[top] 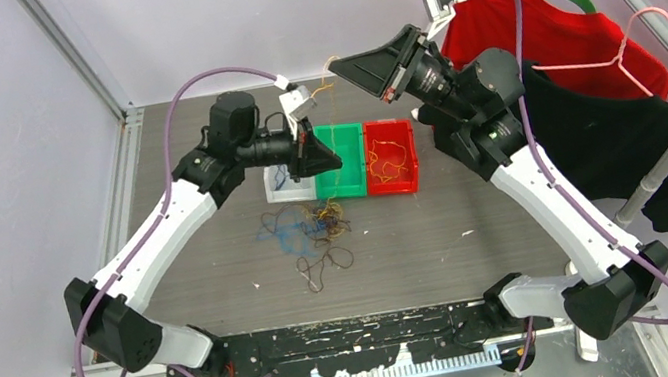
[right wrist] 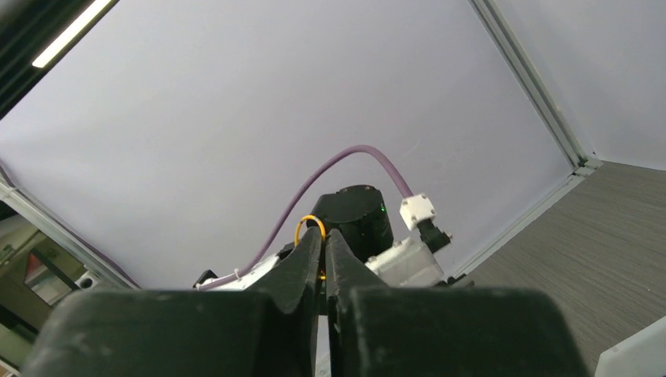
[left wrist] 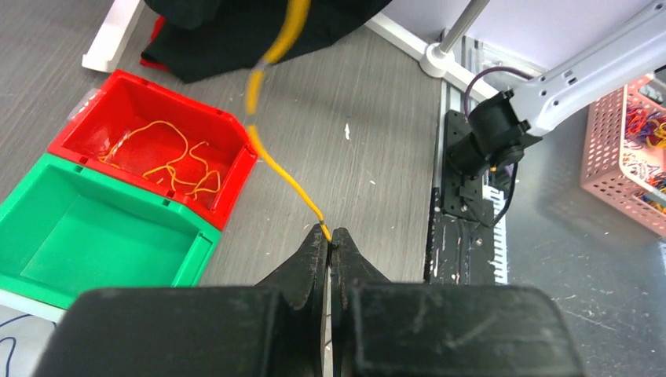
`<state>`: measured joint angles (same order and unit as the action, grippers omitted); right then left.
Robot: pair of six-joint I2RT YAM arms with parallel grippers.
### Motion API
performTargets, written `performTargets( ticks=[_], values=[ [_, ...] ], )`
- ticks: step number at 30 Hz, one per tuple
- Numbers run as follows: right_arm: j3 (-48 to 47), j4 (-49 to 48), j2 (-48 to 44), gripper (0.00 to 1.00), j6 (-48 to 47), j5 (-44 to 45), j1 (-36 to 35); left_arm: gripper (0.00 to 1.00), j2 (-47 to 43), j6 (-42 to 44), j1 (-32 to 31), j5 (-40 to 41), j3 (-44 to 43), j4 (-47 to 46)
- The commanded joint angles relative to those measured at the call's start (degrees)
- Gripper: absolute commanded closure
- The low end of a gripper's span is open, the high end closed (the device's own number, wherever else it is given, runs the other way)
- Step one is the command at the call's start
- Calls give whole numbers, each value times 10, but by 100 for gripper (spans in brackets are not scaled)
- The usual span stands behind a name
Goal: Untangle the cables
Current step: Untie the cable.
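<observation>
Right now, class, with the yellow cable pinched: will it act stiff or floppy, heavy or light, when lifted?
Probably floppy: the yellow cable curves away from the left gripper and loops at the right gripper. Likely light: it looks thread-thin. It may slip, with so little to pinch.

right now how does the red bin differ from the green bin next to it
Colour: the red bin is red, the green bin green. Contents: the red bin holds loose orange-yellow cables; the green bin's visible floor is bare. Place: from above, the red bin ends the row on the right, the green bin sits between it and the white tray. Both are open-topped and alike in shape.
</observation>
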<state>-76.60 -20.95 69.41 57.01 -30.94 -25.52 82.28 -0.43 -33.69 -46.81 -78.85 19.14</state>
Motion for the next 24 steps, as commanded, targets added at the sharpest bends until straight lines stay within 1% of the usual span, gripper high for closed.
performTargets(
  ticks=[1,2,5,6,7,9,10,13,16,18,21,23,24],
  values=[
    [12,1,-24,84,-49,-15,1,100,-42,-27,13,-33,-48,18],
    [19,13,-33,72,-70,-7,1,100,-54,-19,17,-34,-54,31],
    [51,42,-61,30,-132,11,1,100,-101,11,25,-31,-59,58],
    [65,53,-73,20,-155,20,1,100,-121,22,27,-29,-59,64],
    [82,61,-85,12,-177,28,1,100,-136,31,27,-24,-60,71],
    [121,58,-105,4,-219,23,1,100,-159,40,28,-8,-58,78],
    [146,45,-114,1,-233,11,1,100,-168,41,28,-1,-56,80],
    [237,-19,-132,0,-258,-54,0,100,-185,50,28,10,-58,89],
    [279,-41,-131,0,-265,-99,-14,100,-194,61,28,27,-64,94],
    [285,-20,-124,0,-305,-99,-51,100,-194,74,28,27,-72,101],
    [269,38,-105,0,-385,-61,-133,100,-191,82,28,29,-88,115],
    [255,55,-84,3,-412,-44,-178,100,-190,85,28,30,-96,121],
    [253,48,-73,4,-412,-38,-194,100,-190,86,28,32,-100,123]
  ],
)
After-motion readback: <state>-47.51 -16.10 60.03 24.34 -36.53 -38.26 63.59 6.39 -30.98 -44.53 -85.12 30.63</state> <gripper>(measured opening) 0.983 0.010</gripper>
